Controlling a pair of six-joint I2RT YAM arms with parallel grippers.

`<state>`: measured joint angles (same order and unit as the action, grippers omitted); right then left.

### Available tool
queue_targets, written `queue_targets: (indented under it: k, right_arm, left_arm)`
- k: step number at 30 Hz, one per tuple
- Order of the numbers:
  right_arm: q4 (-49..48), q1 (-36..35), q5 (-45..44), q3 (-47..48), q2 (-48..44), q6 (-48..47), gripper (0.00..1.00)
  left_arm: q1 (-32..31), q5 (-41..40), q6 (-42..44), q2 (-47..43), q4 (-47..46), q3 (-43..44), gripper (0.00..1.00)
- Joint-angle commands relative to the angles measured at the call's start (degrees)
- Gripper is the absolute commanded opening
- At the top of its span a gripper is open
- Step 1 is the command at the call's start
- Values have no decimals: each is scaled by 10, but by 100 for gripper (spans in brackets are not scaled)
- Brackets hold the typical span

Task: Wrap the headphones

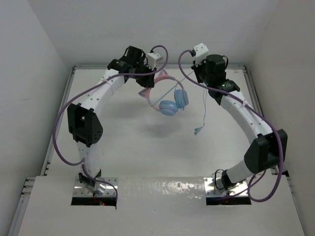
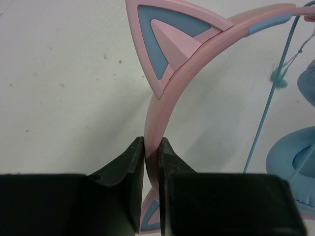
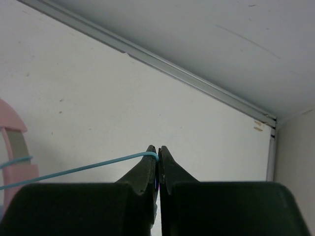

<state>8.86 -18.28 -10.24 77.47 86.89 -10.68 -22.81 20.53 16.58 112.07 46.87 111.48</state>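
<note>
The left gripper is clamped on the pink headband of the headphones, just below one cat-ear point, and holds them above the table near its far middle, with the ear cups hanging lowest. To their right, the right gripper pinches the thin blue cable at its fingertips; the cable runs taut from the headphones to the jaws, and its loose end dangles below. Purple robot cables loop along both arms, apart from the headphones
</note>
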Motion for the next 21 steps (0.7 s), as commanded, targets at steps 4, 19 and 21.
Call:
queue_targets:
  k: [4,19,21]
  right_arm:
    - [-84,19,12,35,15,60,0]
    - [-152,21,151,-64,60,160,12]
    - [-197,20,222,-114,62,180,26]
  left_arm:
    - [-7,79,57,-38,84,34,0]
    - [3,123,-1,-28,117,138,0]
    - [4,126,-8,-27,124,159,0]
